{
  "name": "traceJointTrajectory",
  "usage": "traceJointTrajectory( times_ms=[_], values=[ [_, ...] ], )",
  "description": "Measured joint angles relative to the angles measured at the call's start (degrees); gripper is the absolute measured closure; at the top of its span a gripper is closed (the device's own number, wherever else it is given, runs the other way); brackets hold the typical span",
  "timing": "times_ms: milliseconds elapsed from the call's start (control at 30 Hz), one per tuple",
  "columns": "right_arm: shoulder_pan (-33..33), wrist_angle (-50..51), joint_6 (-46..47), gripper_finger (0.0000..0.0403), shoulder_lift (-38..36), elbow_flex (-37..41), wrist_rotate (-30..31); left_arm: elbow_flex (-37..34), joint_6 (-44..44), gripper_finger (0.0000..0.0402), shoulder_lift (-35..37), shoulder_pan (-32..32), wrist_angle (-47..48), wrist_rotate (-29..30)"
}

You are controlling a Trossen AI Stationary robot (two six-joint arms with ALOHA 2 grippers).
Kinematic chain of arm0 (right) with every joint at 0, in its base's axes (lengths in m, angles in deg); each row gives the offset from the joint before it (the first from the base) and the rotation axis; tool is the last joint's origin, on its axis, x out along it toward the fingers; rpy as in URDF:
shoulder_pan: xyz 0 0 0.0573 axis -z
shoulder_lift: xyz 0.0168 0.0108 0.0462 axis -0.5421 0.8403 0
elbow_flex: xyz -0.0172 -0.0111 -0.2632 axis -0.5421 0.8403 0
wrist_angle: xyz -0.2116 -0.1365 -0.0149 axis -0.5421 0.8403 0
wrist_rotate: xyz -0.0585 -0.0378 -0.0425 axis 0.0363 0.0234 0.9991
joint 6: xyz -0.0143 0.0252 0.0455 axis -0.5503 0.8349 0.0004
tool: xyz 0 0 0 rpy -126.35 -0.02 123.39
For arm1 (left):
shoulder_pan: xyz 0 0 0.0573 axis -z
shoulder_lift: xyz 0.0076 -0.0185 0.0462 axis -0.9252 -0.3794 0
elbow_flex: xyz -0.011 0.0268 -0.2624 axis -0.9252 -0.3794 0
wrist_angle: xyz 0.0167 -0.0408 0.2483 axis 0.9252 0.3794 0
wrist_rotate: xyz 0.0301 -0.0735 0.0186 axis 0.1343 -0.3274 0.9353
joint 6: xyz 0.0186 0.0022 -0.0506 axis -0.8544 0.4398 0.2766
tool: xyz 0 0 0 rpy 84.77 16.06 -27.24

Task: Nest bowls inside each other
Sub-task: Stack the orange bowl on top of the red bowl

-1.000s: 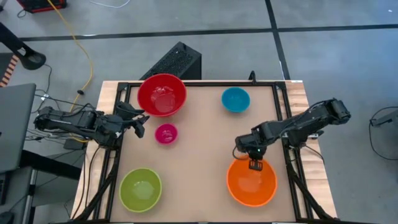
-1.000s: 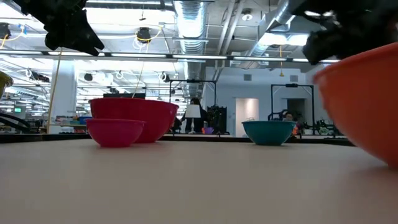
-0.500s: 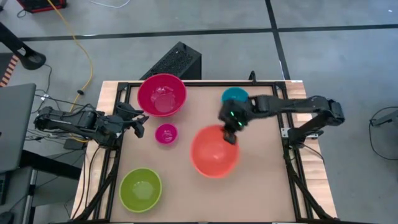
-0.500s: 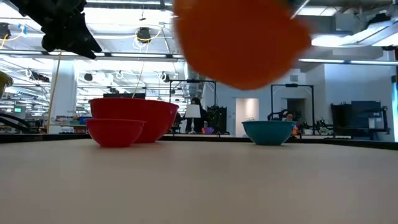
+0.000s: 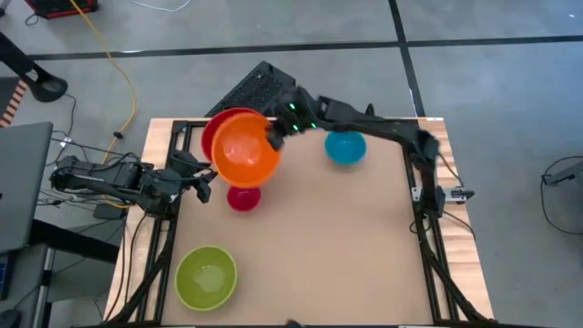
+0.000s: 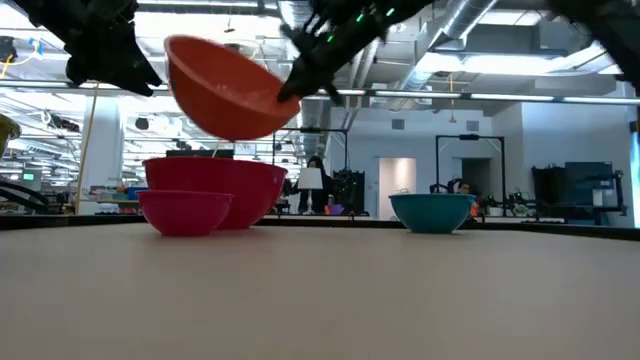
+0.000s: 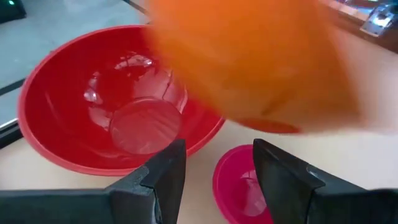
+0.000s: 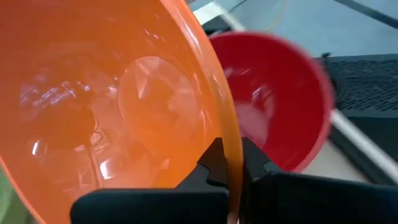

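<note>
Now we've got the right gripper (image 8: 229,171) pinching the orange bowl (image 5: 246,157) by its rim, tilted above the red bowl (image 6: 215,185), w/ left gripper (image 5: 206,184) spread nearby.

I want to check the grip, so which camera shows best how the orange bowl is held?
Right wrist view: the right hand pinches the orange bowl at its rim. High and low views show it lifted above the red bowl; the left wrist view blurs it.

Tan table (image 5: 328,237) with red (image 5: 211,129), pink (image 5: 242,200), green (image 5: 206,276), blue bowls (image 5: 345,148).
</note>
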Motion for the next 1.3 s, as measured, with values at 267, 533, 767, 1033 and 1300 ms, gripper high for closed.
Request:
traceJointTrajectory(
  times_ms=[267, 533, 767, 1033, 1300],
  values=[
    [2.98, 1.43, 7.31, 0.0398, 16.32, -20.05, -1.12, 2.92, 3.06, 0.0226, 0.94, 0.0, 6.44, 13.1],
    [3.4, 0.65, 10.99, 0.0398, 22.14, -22.47, -0.27, 3.69, 8.75, 0.0226, 0.92, -0.33, 12.71, 17.76],
    [3.5, 1.58, 10.82, 0.0398, 23.68, -22.48, 1.88, 3.69, 10.06, 0.0226, 0.9, -2.03, 13.96, 15.86],
    [3.46, 1.61, 9.23, 0.0374, 23.62, -22.48, 4.92, 3.69, 11.29, 0.0226, 0.87, -2.27, 13.87, 14.4],
    [3.52, 2.97, 9.23, 0.0334, 23.57, -22.48, 5.34, 3.69, 12.56, 0.0226, 0.9, -2.27, 13.8, 14.18]
  ],
)
